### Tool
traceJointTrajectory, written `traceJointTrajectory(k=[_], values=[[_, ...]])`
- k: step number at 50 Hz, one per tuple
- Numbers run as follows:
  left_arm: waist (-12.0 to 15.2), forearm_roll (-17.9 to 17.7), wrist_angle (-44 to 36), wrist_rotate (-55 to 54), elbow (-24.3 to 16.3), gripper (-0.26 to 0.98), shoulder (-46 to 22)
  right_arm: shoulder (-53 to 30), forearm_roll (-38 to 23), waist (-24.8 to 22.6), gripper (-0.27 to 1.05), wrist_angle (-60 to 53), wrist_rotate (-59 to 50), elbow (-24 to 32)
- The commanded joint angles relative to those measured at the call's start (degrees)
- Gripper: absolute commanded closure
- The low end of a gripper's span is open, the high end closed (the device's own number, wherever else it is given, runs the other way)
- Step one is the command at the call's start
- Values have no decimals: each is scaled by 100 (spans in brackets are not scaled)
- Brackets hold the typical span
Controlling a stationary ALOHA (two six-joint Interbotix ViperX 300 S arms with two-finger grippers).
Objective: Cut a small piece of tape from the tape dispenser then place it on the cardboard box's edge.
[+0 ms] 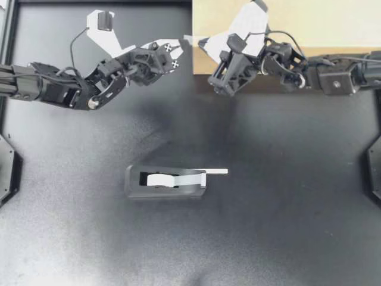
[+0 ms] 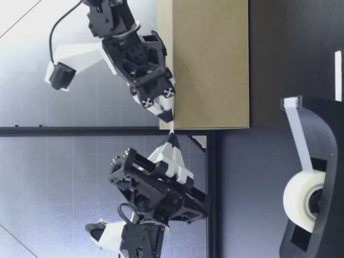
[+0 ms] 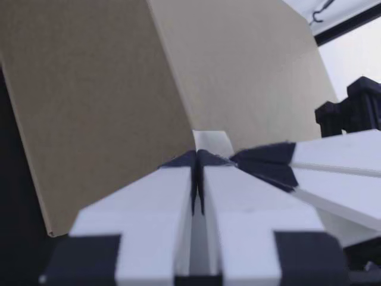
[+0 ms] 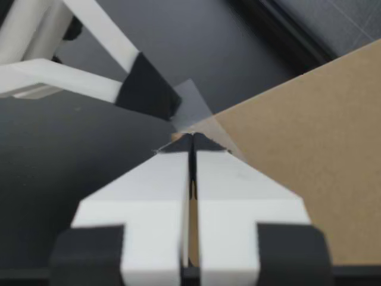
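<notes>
- My left gripper (image 1: 182, 43), reaching in from 9 o'clock, has its jaws pressed together on one end of a small translucent piece of tape (image 1: 190, 39).
- My right gripper (image 1: 202, 43), from 3 o'clock, pinches the other end just as tightly.
- The tape sits at the corner edge of the brown cardboard box (image 1: 309, 24) — whether it is touching or just beside, I cannot tell.
- The black tape dispenser (image 1: 165, 183) lies at 6 o'clock of both grippers, well apart — its white strip (image 1: 215, 171) points toward 3 o'clock.

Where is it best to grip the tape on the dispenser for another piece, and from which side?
Probably the free end at the tape dispenser's cutter, approached from my right side: it is a thin flat strip pointing that way, so pinch its faces.
</notes>
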State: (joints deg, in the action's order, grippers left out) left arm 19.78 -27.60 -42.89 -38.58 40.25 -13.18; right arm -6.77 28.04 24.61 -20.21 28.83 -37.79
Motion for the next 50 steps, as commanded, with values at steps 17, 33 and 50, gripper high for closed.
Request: traceJointTrajectory(k=[17,33,50], values=[[26,18,-26,26,-9,81,79,-202,-97,264,88,308,-9,483],[26,26,-35,290,9,80,114,-202,-105,299,88,352,-9,589],[26,18,-26,589,62,39,299,-185,-105,299,88,352,-9,589]])
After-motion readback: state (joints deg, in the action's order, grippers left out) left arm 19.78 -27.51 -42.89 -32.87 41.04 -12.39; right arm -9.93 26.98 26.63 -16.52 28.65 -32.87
